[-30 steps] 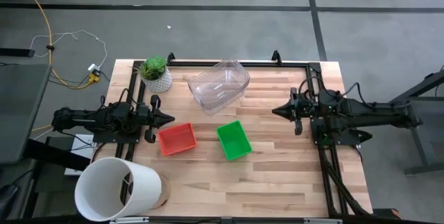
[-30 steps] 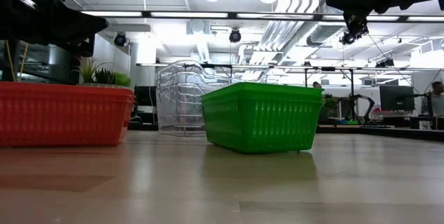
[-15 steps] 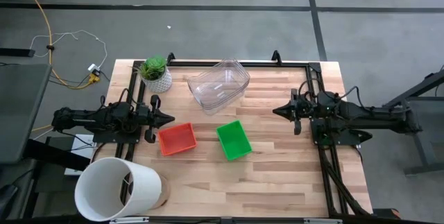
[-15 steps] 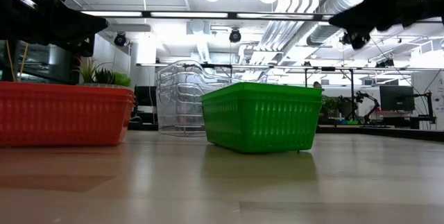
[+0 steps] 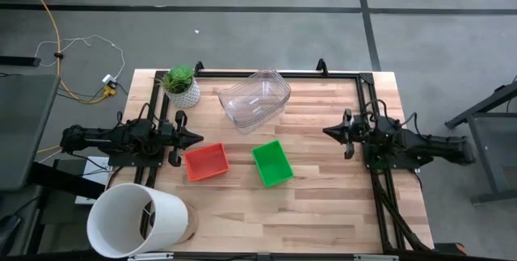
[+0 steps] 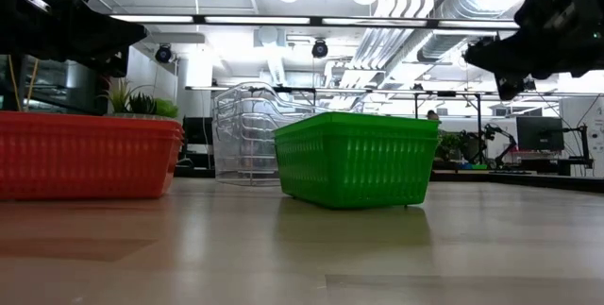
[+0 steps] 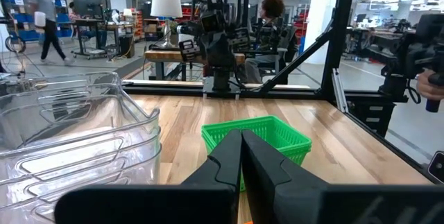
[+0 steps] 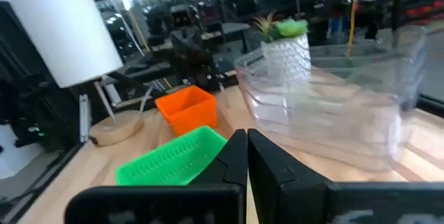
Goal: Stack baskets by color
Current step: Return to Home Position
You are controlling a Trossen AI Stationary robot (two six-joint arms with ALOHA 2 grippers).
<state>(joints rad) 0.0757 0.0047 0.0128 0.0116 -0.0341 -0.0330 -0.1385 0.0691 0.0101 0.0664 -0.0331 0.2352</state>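
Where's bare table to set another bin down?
Free: the wide strip of table from the white lamp shade out to the right rail; also between green basket and right pincer. Crowded: plant pot beside clear tub stack; red basket close to left pincer.

The left gripper (image 7: 241, 136) sat low in front, and its two dark fingers (image 7: 222, 161) were pressed together with no gap showing! Just past their tips stood the green basket (image 7: 277, 134), upright on the wooden table (image 7: 187, 109). Beside it were the clear tubs (image 7: 76, 141), nested one inside another, rims layered. Across the table, the right arm (image 7: 216, 40) faced this way, mounted at the black frame (image 7: 343, 37). Out in the room, one person (image 7: 46, 5) was walking far back, and another person (image 7: 272, 12) sat behind the frame near a white-shaded lamp (image 7: 166, 3).
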